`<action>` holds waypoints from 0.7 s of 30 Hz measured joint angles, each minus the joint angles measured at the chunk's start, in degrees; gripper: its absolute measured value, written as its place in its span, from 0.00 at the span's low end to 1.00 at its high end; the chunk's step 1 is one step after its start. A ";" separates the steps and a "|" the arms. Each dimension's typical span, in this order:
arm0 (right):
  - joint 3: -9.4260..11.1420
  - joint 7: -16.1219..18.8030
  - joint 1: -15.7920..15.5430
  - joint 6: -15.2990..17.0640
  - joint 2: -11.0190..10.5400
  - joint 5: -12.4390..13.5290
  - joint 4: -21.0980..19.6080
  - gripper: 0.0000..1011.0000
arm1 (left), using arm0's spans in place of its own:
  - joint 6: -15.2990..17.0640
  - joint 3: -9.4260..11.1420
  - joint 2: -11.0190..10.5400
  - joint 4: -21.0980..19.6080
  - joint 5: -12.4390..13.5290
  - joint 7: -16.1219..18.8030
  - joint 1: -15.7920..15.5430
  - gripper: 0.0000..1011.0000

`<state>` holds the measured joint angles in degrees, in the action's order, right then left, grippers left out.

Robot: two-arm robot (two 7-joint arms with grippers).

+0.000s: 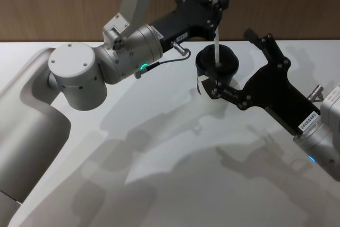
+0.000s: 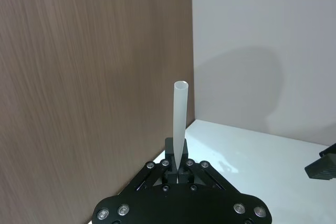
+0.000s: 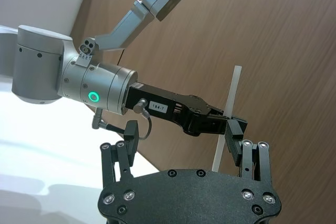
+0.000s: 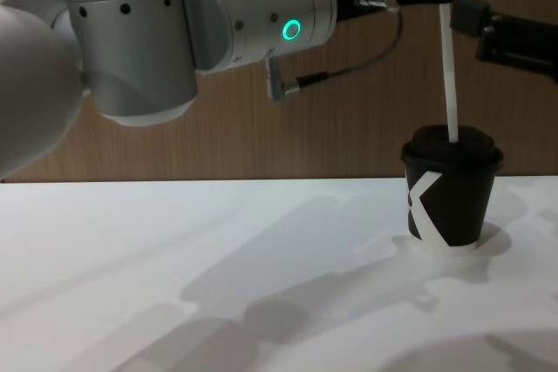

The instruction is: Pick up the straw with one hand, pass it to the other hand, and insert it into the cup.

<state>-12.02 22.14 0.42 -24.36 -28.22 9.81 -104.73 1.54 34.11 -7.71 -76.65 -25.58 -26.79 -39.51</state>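
Observation:
The black cup [image 4: 451, 198] with a white mark and domed lid stands on the white table. The white straw [image 4: 450, 67] stands nearly upright above it, its lower end meeting the middle of the lid [image 1: 218, 63]; how deep it goes is hidden. My left gripper [image 1: 218, 5], on the silver arm with the green ring, is shut on the straw's upper part [image 2: 179, 114]. My right gripper [image 1: 229, 62] is open, just right of the straw and higher than the cup, its fingers [image 3: 234, 136] holding nothing.
A wood-panelled wall [image 2: 94, 77] runs close behind the cup. The white table [image 1: 175, 174] stretches bare toward me. The left arm's big silver joint [image 1: 77, 75] sits at the table's left.

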 joint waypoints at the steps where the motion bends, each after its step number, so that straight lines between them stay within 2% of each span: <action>1: 0.00 0.00 0.00 0.00 0.00 0.00 0.00 0.99 | 0.07 -0.01 0.02 0.04 0.05 -0.02 -0.01 0.01; 21: 0.00 0.00 0.00 0.00 0.00 0.00 0.00 0.99 | 1.33 0.23 0.57 2.22 1.48 -1.26 -0.96 0.01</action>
<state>-12.02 22.14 0.41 -24.36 -28.22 9.80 -104.73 2.87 34.34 -7.14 -74.43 -24.10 -28.06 -40.46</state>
